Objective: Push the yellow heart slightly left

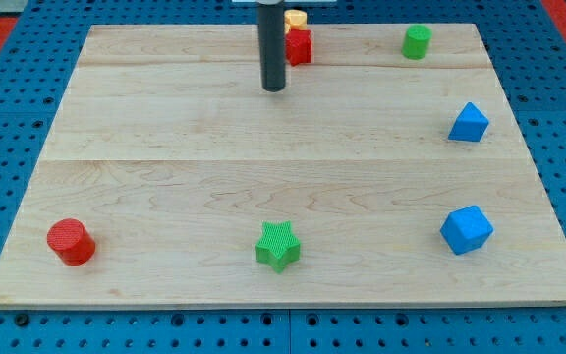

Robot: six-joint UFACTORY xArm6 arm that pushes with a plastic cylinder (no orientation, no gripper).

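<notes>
Yellow block (pixel 296 17): at the view's top edge of the tabletop (pixel 214 177), mostly hidden behind the red block (pixel 299 46) touching its lower side; heart shape cannot be confirmed.
My tip (pixel 274 88): on the wood, just left of and below the red block, so the yellow block lies up and to its right.
Jaws: none here, only a bare rod.
Green cylinder (pixel 417 41): top right.
Blue blocks (pixel 469 123) (pixel 466 229): right side.
Green star (pixel 279 246): bottom centre.
Red cylinder (pixel 71 242): bottom left.

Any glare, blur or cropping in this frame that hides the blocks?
Camera view: even light, no glare, soft shadows; sharp focus on the green star; the yellow block sits at the view's top, partly hidden by the red block; my tip shows clearly.
</notes>
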